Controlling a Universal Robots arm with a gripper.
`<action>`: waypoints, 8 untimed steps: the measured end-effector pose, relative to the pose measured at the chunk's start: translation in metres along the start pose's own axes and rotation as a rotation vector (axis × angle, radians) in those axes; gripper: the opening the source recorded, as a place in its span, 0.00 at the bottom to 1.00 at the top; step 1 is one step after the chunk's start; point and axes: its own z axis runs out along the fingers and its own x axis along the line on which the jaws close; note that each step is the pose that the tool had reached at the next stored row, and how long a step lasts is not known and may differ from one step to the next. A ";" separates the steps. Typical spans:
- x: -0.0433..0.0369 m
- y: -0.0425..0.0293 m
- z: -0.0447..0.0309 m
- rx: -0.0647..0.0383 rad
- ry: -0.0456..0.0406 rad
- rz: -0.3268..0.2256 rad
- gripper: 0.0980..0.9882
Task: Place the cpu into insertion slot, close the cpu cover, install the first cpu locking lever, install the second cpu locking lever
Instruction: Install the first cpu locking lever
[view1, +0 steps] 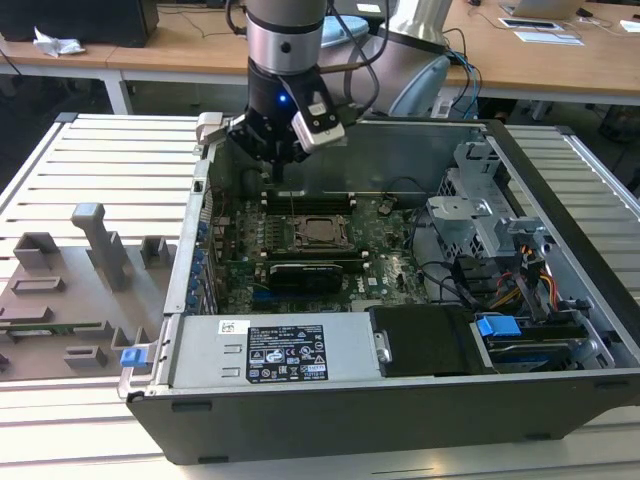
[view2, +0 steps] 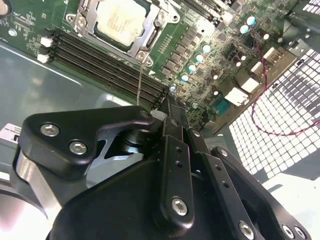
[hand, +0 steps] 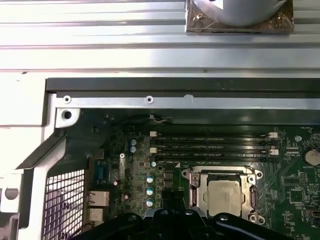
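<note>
While pincer (view1: 278, 176) near cpu (hand: 223, 196), label (view1: 286, 358) unreadable

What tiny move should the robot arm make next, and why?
Probably push the raised locking lever down toward the green board. The cpu lies under the closed cpu cover, but this thin lever stands up from the cover's corner, and its top end is right by the gripper.

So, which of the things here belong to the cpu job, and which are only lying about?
For the job:
cpu
cover, framing the cpu
lever, standing up thin beside the cover
gripper

Lying about:
card
power supply
drive cage
grey blocks on the table
</note>
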 end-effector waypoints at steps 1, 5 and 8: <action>0.0007 0.0012 0.0002 0.000 0.0000 0.000 0.01; 0.0010 0.0049 0.0029 -0.001 0.0000 0.000 0.01; 0.0006 0.0103 0.0114 -0.001 0.0000 0.000 0.01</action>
